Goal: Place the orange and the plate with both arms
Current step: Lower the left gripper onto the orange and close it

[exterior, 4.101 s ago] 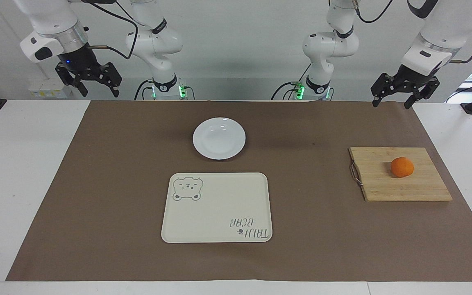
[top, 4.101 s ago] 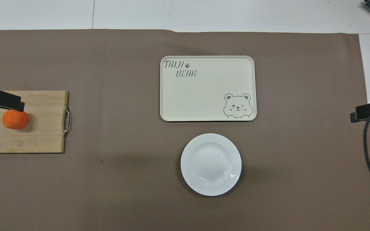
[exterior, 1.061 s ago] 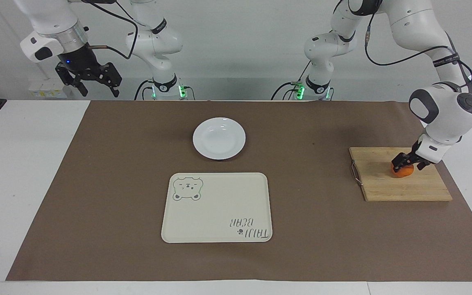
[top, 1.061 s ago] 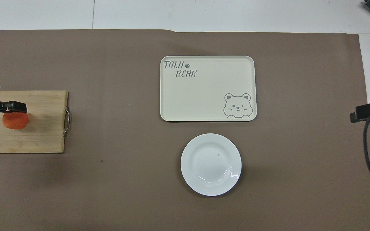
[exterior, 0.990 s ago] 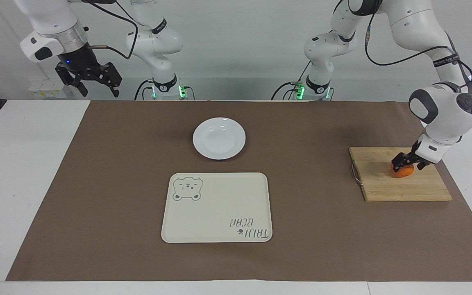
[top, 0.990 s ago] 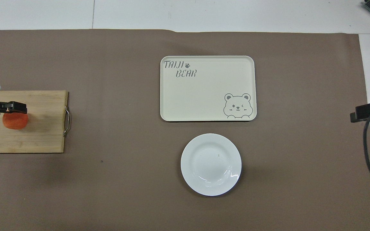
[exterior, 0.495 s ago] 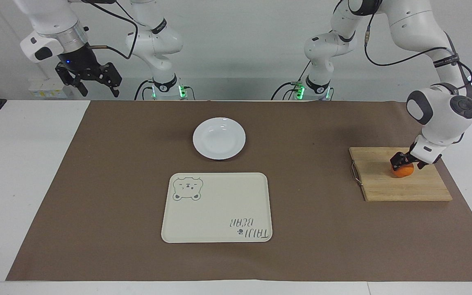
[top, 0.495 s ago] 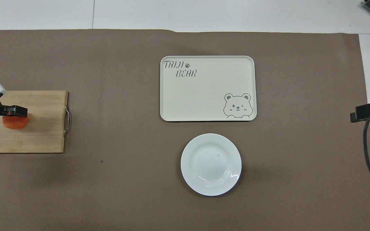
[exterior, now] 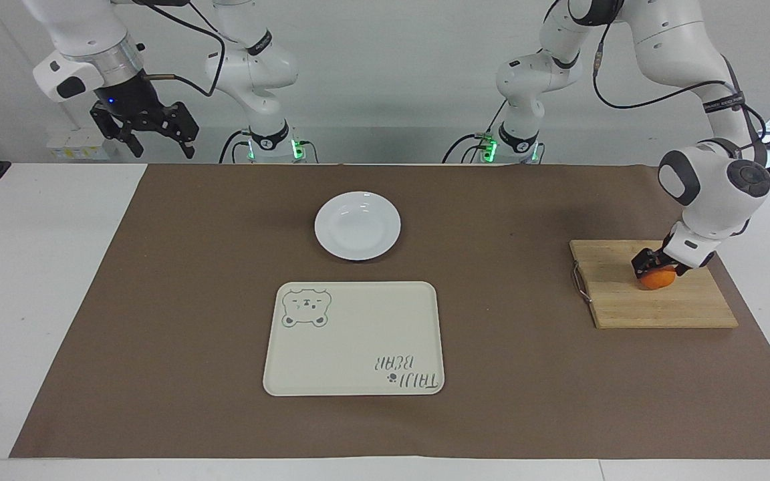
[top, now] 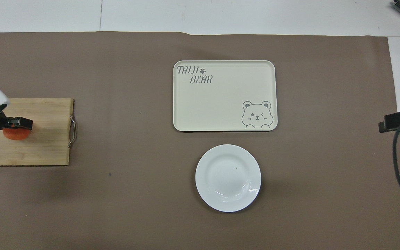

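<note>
The orange (exterior: 657,280) (top: 12,134) rests on a wooden cutting board (exterior: 625,300) (top: 43,139) toward the left arm's end of the table. My left gripper (exterior: 656,264) (top: 17,123) is down on it, open, with a finger on either side of the fruit and its top half covered. The white plate (exterior: 357,225) (top: 227,178) lies empty on the brown mat at the table's middle, nearer to the robots than the tray. My right gripper (exterior: 144,130) (top: 398,121) waits open, raised over the right arm's end of the table.
A cream rectangular tray (exterior: 353,339) (top: 224,95) with a bear print lies farther from the robots than the plate. The cutting board has a metal handle (exterior: 580,283) on the edge that faces the middle. Brown mat lies bare between board and plate.
The left arm has come down from its raised rest onto the orange, and over the last second its wrist has shifted slightly while the fingers settle lower around the fruit. The right arm has not moved.
</note>
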You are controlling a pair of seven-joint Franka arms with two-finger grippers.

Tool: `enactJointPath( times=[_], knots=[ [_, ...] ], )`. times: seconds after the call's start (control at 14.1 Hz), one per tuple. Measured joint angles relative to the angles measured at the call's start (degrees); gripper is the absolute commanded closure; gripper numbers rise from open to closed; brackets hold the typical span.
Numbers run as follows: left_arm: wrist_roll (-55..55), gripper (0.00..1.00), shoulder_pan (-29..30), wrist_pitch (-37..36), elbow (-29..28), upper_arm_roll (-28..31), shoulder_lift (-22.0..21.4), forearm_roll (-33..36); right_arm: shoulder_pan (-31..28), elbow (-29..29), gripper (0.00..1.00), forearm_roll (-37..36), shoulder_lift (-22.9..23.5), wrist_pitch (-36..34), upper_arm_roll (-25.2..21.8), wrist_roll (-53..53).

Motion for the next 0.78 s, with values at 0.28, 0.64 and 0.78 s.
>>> enactJointPath(
  times=[0.28,0.64,0.78],
  knots=[
    [0.6,0.85,0.0,0.1,0.0,0.0,0.0,0.0,0.0,0.0,0.00,0.0,0.0,0.0,0.0,0.0],
    [2.3,1.00,0.3,1.6,0.0,0.1,-0.1,0.0,0.0,0.0,0.00,0.0,0.0,0.0,0.0,0.0],
    [2.5,1.00,0.3,2.2,0.9,0.0,-0.2,0.0,0.0,0.0,0.00,0.0,0.0,0.0,0.0,0.0]
  ],
)
